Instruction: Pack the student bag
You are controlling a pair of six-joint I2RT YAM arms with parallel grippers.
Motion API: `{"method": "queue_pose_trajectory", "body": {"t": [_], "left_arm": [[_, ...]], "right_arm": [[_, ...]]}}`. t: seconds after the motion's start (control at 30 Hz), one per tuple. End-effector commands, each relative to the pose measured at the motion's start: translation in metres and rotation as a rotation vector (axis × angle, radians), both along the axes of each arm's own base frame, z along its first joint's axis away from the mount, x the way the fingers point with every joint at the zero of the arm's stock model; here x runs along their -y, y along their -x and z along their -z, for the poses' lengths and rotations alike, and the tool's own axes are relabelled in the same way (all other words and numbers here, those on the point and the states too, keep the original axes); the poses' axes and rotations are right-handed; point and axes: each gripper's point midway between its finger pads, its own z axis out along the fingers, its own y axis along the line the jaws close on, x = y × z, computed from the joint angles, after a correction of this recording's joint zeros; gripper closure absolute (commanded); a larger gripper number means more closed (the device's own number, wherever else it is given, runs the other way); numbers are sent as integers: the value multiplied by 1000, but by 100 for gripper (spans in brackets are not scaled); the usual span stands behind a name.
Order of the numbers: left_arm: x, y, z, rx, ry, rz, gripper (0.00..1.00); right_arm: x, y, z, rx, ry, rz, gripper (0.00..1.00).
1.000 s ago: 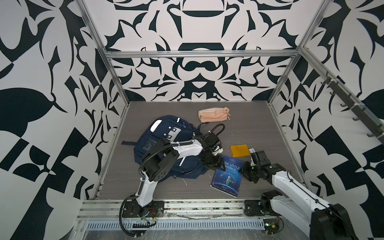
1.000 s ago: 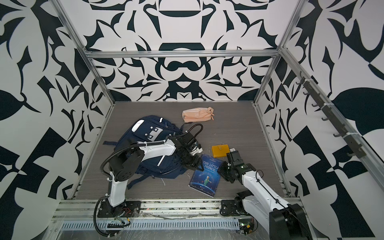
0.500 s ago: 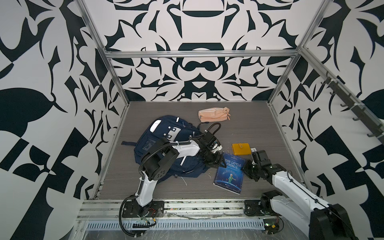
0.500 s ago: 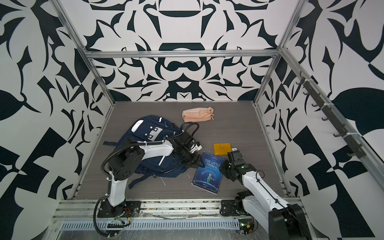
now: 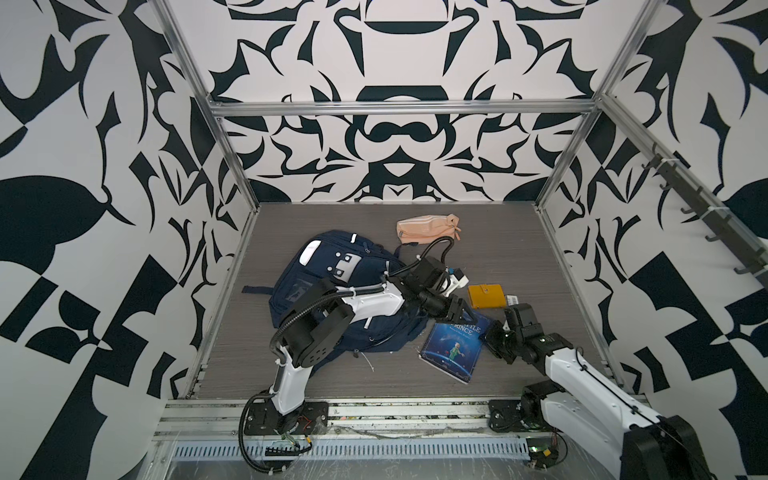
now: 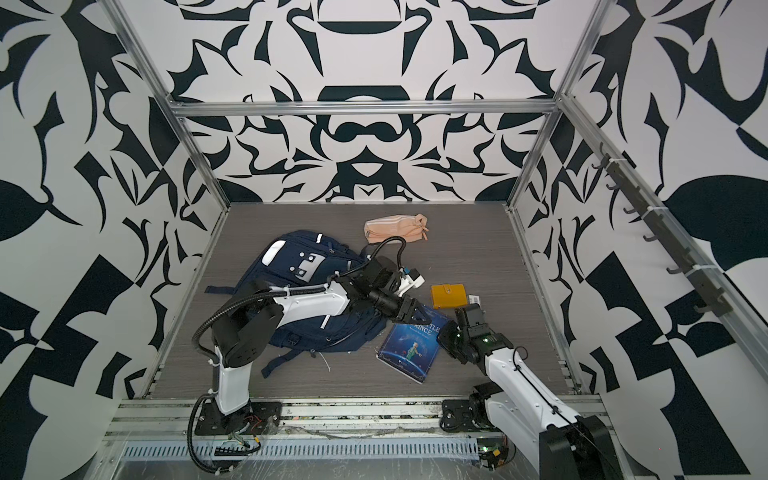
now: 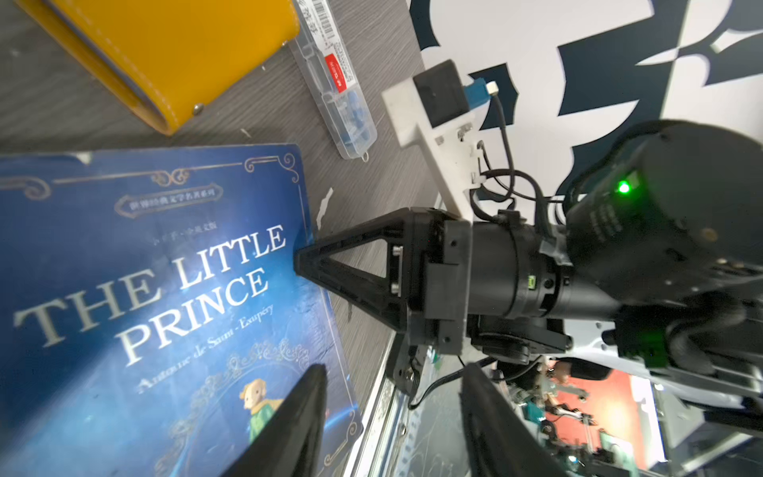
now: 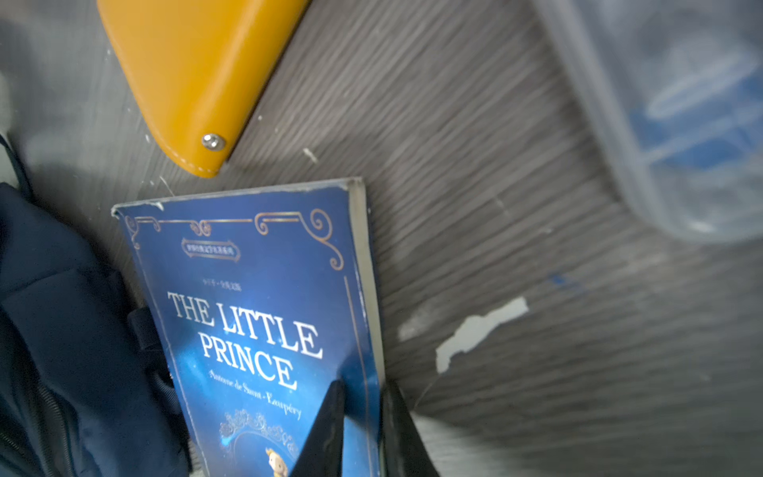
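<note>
1. Blue book, on the counter, is now pinched at its long edge by the right claw, whose jaws have been narrowed; a lift seems near.
2. Left claw, half spread and empty, has been brought over the book's top.
3. Student bag lies just beside the book. Its opening is hidden under the left arm.

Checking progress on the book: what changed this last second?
The left tool swung right from beside the student bag to over the book, jaws open. The book's near end crept slightly away from the front rail; the right tool pinches its edge. Bag, yellow wallet and pink pouch stayed put.
</note>
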Motion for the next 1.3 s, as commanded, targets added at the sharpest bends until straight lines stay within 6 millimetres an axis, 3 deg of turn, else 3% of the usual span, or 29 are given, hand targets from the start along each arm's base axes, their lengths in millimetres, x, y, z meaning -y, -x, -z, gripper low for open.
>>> {"method": "queue_pose_trajectory", "body": {"t": [0.0, 0.1, 0.2, 0.3, 0.5, 0.83, 1.07, 1.17, 1.27], "left_arm": [[-32, -25, 8, 148, -221, -92, 45], [-60, -35, 31, 124, -337, -140, 45], [-73, -37, 47, 71, -379, -155, 45], [-77, -34, 63, 45, -438, -131, 45], [-83, -36, 89, 24, -530, -131, 46], [-89, -35, 123, 84, -667, -78, 45], [-81, -17, 141, 52, -657, -4, 42], [-66, -2, 138, 4, -558, 48, 42], [-44, 15, 123, -38, -423, 115, 42]], "right_arm": [[2, 38, 24, -154, 2, -6, 82], [1, 37, 23, -146, -6, -5, 78], [1, 37, 22, -146, -4, -8, 74], [3, 39, 23, -152, 1, -8, 74], [12, 44, 21, -147, 40, 22, 83], [12, 44, 24, -159, 49, 14, 86], [10, 43, 25, -162, 37, 7, 86], [8, 42, 27, -163, 29, 5, 86], [5, 40, 30, -167, 11, 10, 86]]}}
